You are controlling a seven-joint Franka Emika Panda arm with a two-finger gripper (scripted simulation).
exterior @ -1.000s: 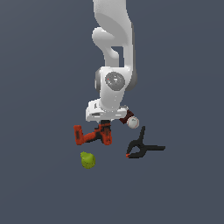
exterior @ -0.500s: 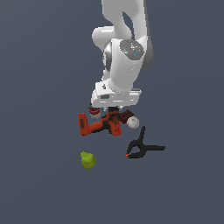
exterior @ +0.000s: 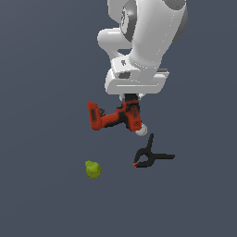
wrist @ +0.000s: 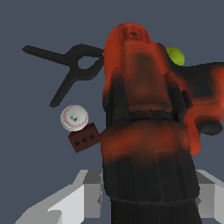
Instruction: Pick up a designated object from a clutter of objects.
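The designated object, an orange-red and black power drill (exterior: 113, 118), hangs in the air above the clutter of objects, with my gripper (exterior: 131, 104) shut on its black body. The boxy base points to the exterior view's left. In the wrist view the drill (wrist: 144, 118) fills most of the picture, and a grey finger (wrist: 76, 197) shows on either side of it. Lower down lie a black clamp (exterior: 150, 155), a yellow-green pear (exterior: 93, 169) and a white ball (exterior: 141, 131), the ball half hidden behind the drill.
The wrist view shows the clamp (wrist: 74, 65), the ball (wrist: 74, 118), a dark red box (wrist: 84, 137) beside the ball, and the pear (wrist: 176, 56) on the dark grey floor. The white arm (exterior: 143, 41) towers over the drill.
The arm has risen, carrying the drill up and to the exterior view's right, away from the floor. The clamp and pear have stayed in place.
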